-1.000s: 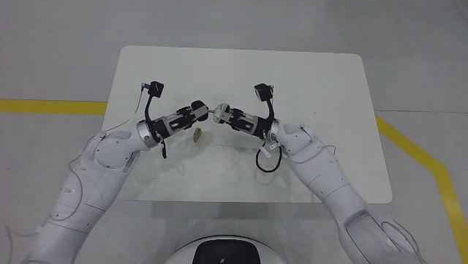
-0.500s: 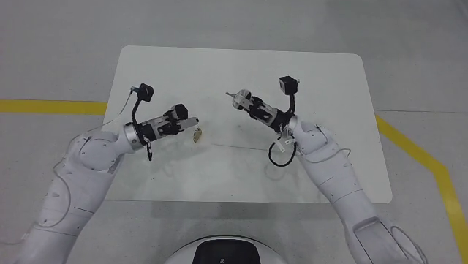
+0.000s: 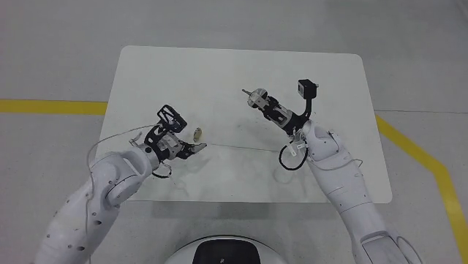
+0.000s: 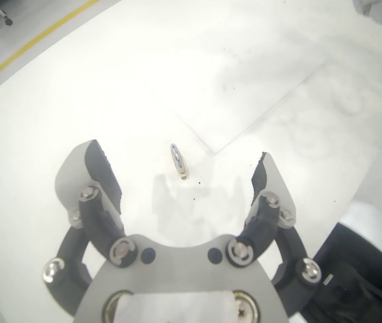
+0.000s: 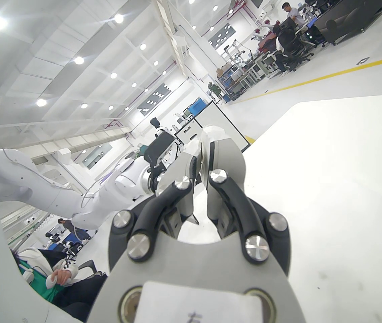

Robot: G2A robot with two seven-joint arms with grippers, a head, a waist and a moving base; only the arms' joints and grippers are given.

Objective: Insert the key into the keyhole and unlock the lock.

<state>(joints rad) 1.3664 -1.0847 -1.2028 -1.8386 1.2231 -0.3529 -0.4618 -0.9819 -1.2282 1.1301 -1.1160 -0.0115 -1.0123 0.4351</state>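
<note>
A small brass padlock (image 3: 197, 134) with a silver shackle lies on the white table (image 3: 241, 66), left of centre. My left gripper (image 3: 194, 149) hangs just on the near side of it, open and holding nothing. The left wrist view has the padlock (image 4: 178, 163) on the tabletop a short way beyond the spread fingers of the left gripper (image 4: 177, 154). My right gripper (image 3: 254, 97) is raised over the table's middle right, shut on a thin key whose tip (image 3: 246, 91) sticks out towards the far left. In the right wrist view, the right gripper (image 5: 200, 156) has its fingers pressed together.
A faint straight seam (image 3: 241, 147) crosses the tabletop between the arms. Bare table lies behind and to the right of the right gripper. Yellow floor lines (image 3: 51, 107) run beside the table. My left arm (image 5: 43, 193) shows far off in the right wrist view.
The two grippers, tip to tip over the table's middle a second ago, have parted. The left drew back and turned down towards the padlock; the right moved right and away with the key.
</note>
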